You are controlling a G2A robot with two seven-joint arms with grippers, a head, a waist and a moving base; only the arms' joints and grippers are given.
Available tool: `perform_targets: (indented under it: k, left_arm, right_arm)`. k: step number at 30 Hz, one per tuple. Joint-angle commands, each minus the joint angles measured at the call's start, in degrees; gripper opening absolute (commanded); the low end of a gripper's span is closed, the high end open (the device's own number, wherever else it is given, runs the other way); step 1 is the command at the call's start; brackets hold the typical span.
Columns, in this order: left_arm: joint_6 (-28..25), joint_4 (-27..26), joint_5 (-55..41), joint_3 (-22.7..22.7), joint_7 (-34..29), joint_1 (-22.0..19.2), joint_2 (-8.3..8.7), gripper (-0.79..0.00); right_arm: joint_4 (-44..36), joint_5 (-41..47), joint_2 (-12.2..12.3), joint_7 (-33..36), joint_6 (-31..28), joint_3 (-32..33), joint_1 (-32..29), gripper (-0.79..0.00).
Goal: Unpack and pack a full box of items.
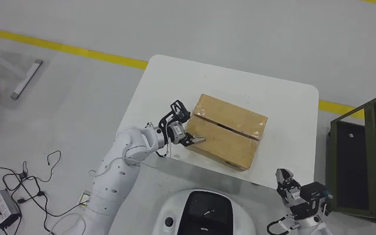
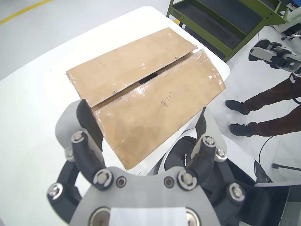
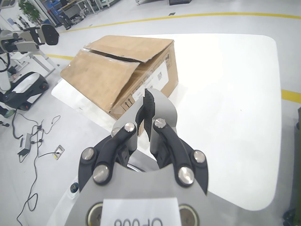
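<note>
Brown cardboard box [image 1: 228, 130] sits on a white table [image 1: 282, 100]; left gripper [image 2: 143, 118] spread wide at its flap, right gripper [image 3: 147, 101] closed, empty.

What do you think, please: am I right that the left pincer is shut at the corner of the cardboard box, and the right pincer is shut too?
Not quite: the left pincer is open, its fingers spread at the corner of the cardboard box, as the left wrist view shows. The right pincer is shut.
</note>
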Motion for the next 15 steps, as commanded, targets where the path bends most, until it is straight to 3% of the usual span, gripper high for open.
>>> perform_targets:
  k: [1, 5, 11, 15]
  left_arm:
    - [0.00, 0.00, 0.00, 0.00, 0.00, 0.00, 0.00, 0.000]
    - [2.78, -0.34, -3.78, 0.99, 2.36, 0.93, -0.18, 0.000]
    - [-0.49, 0.33, -6.06, 1.93, -2.75, -0.68, 0.48, 0.000]
    - [-0.60, 0.44, -9.09, 0.90, -6.62, -2.20, 1.06, 0.000]
  right_arm:
    - [0.01, 1.84, 0.41, 2.06, -4.87, 0.86, 1.12, -0.785]
    - [-0.04, 4.08, 1.53, 7.91, -13.62, 3.77, 4.02, -0.785]
    - [-0.38, 4.90, 3.34, 15.63, -26.00, 7.14, 8.65, -0.785]
    - [-0.55, 5.60, 4.11, 18.54, -26.25, 7.93, 10.24, -0.785]
